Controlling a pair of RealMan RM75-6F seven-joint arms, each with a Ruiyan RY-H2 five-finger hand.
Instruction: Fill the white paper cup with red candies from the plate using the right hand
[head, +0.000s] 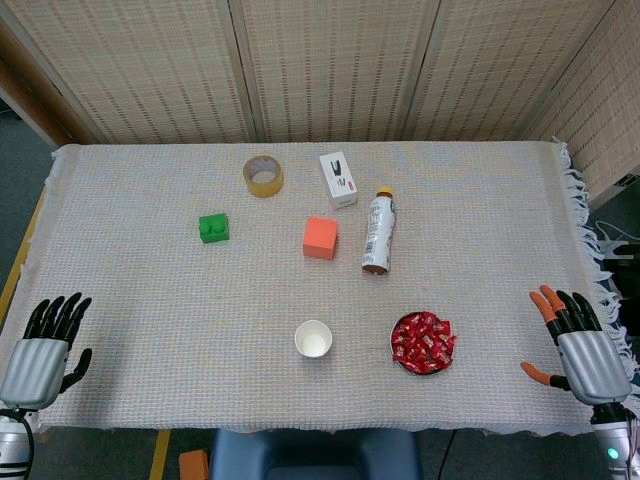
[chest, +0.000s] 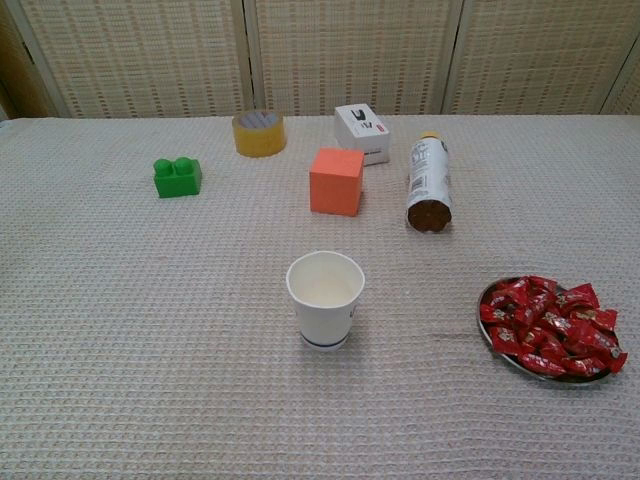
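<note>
- The white paper cup (head: 313, 339) stands upright near the front middle of the bench (head: 150, 300), its mouth open upward; in the chest view it looks to hold nothing
- Just to its right, apart from it, sits the plate (chest: 484, 318), heaped with red candies (head: 423, 342) in shiny wrappers
- The right hand (head: 583, 347) hovers over the front right corner of the bench, well apart from the plate, fingers spread and holding nothing; its thumb and one outer finger show orange tips
- The left hand (head: 42, 347) hovers over the front left corner, fingers apart, also holding nothing
- Neither hand shows in the chest view
- Further back, an orange cube (head: 320, 237) stands near the middle, with a green toy brick (head: 213, 228) well to its left
- A bottle (head: 379, 230) lies on its side just right of the cube, yellow cap pointing toward the far edge
- A roll of yellowish tape (head: 263, 175) lies flat near the far edge, and a small white box (head: 338, 180) with dark print sits beside it to the right
- A pale woven cloth (head: 480, 200) covers the whole bench, fringe hanging at its right edge
</note>
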